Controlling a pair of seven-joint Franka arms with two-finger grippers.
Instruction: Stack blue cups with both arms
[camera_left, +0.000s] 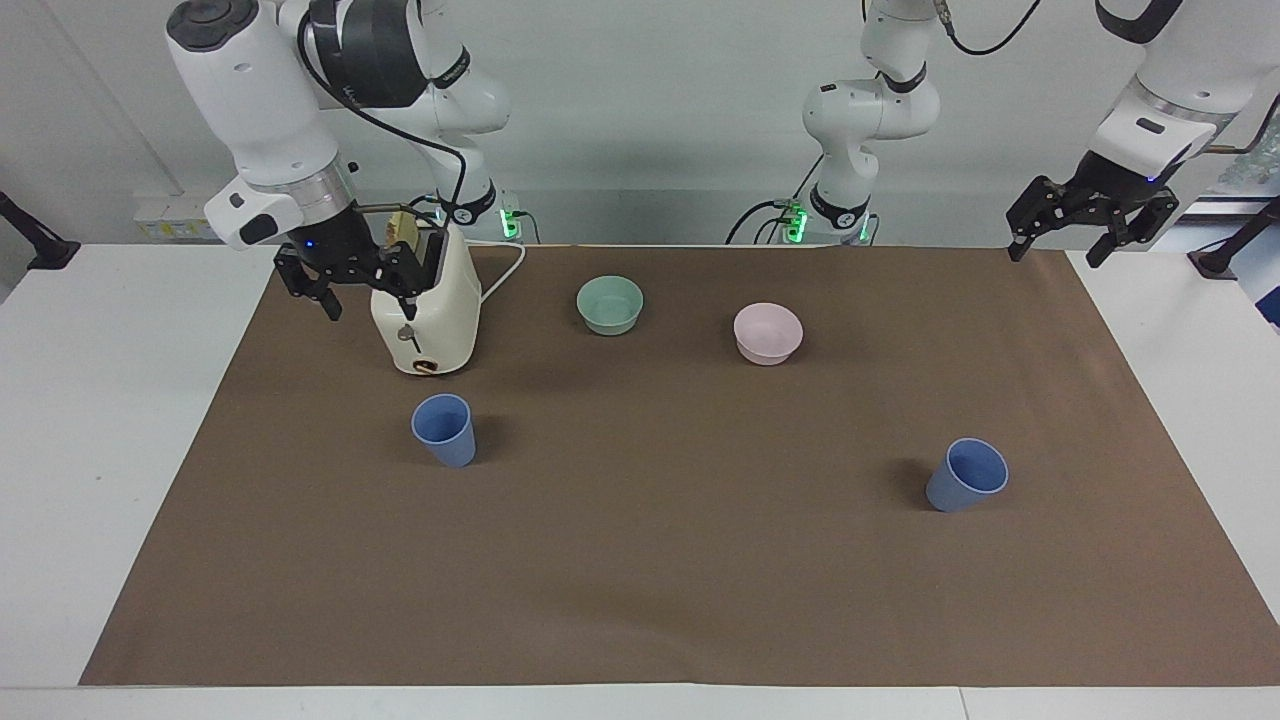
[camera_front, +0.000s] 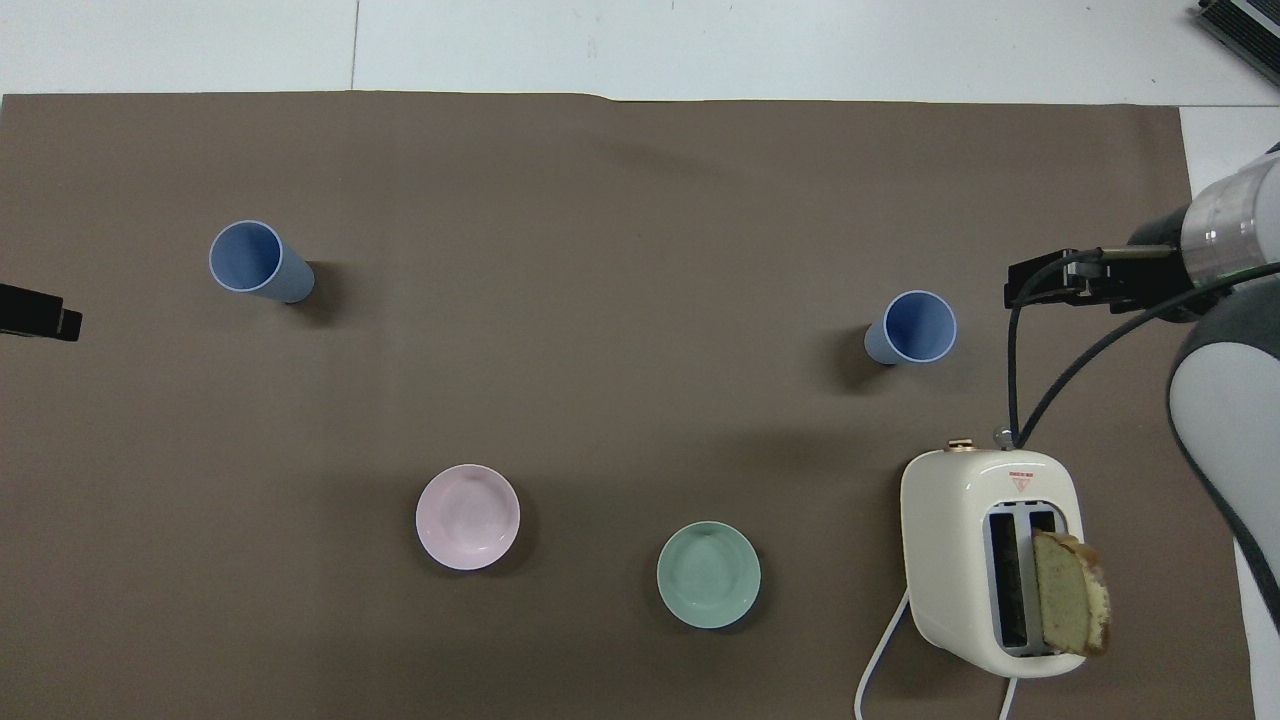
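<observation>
Two blue cups stand upright and apart on the brown mat. One cup (camera_left: 444, 430) (camera_front: 915, 327) is toward the right arm's end, just farther from the robots than the toaster. The other cup (camera_left: 967, 475) (camera_front: 255, 260) is toward the left arm's end. My right gripper (camera_left: 370, 305) (camera_front: 1045, 282) hangs open and empty in the air beside the toaster, clear of the cup. My left gripper (camera_left: 1055, 250) (camera_front: 40, 315) hovers open and empty over the mat's side at the left arm's end.
A cream toaster (camera_left: 425, 310) (camera_front: 985, 560) with a slice of bread in one slot stands close to the right gripper. A mint-green bowl (camera_left: 610, 303) (camera_front: 708, 574) and a pink bowl (camera_left: 767, 332) (camera_front: 467, 516) sit nearer to the robots than the cups.
</observation>
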